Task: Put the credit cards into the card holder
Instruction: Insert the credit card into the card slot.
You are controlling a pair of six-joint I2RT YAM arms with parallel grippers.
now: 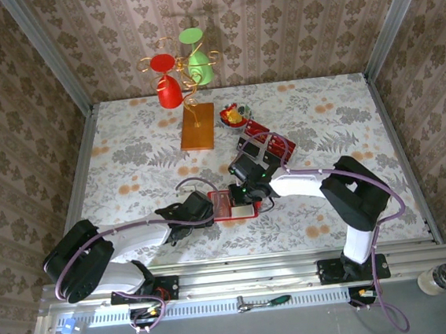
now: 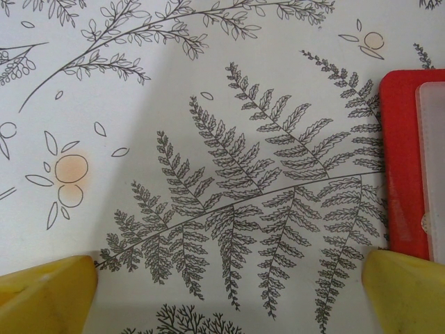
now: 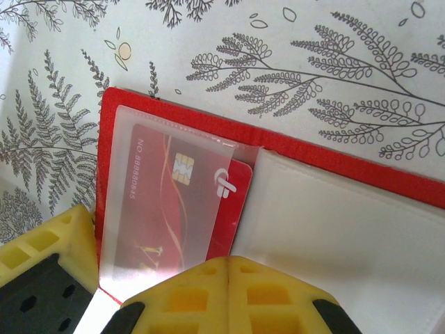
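The card holder [image 1: 226,211] lies open on the fern-print cloth, red rim [image 3: 327,154] round a pale inside. One red credit card [image 3: 198,202] with a gold chip sits in the holder's clear left sleeve, its right edge poking out. My right gripper [image 3: 229,263] is shut, its yellow tips together just over the card's near edge, with nothing seen between them. My left gripper [image 2: 229,296] stands open over bare cloth, its right finger [image 2: 410,289] beside the holder's red edge [image 2: 400,160]. More red credit cards [image 1: 272,142] lie behind the right arm.
A wire stand with a red cup [image 1: 170,89] and a green cup [image 1: 199,63] rises from an orange base [image 1: 197,127] at the back. A small dish of red and yellow bits [image 1: 234,116] sits beside it. Patterned walls close in the table.
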